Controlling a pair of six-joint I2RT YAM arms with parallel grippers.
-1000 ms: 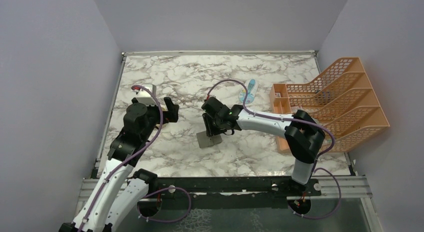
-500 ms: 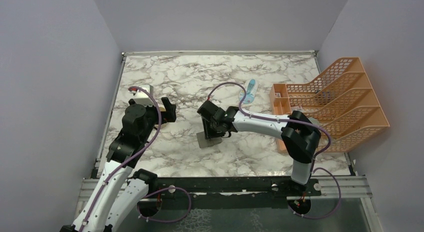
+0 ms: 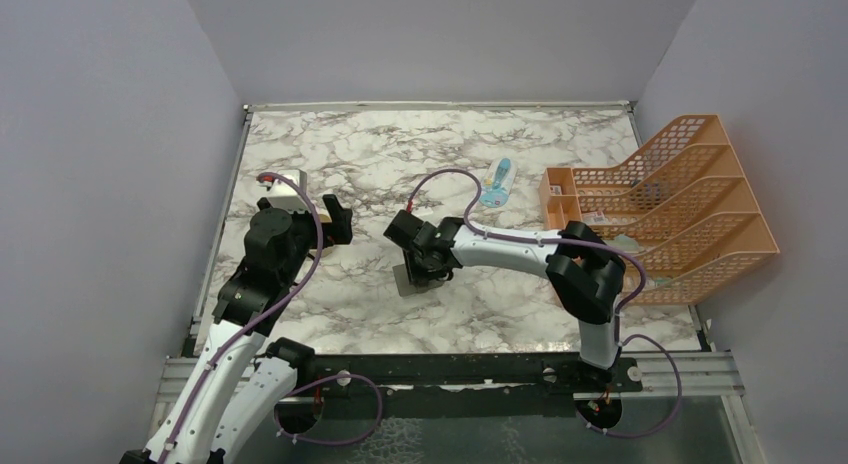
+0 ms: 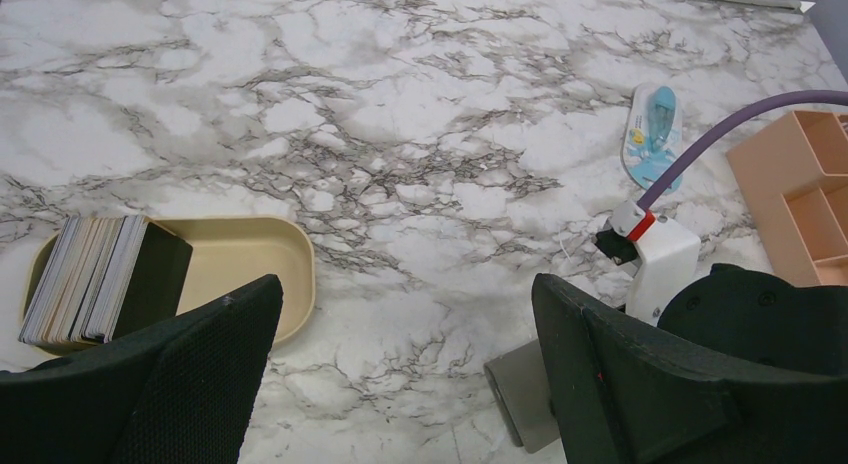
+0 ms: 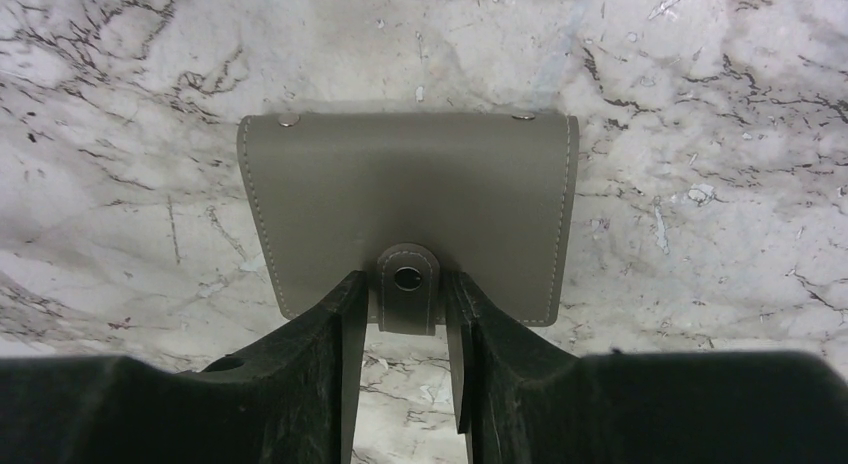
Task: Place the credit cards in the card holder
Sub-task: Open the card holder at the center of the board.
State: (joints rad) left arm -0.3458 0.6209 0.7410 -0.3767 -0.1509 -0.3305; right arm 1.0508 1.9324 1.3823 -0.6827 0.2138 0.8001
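Now the shut wallet (image 5: 400, 194) is seen flat on the desk (image 5: 700, 84), its tab (image 5: 408, 314) inside the half-open right pincer (image 5: 407, 284), not yet squeezed. Nothing is held by the wide-open left pincer (image 4: 403, 294). If the tab is missed, the wallet could be shoved away.
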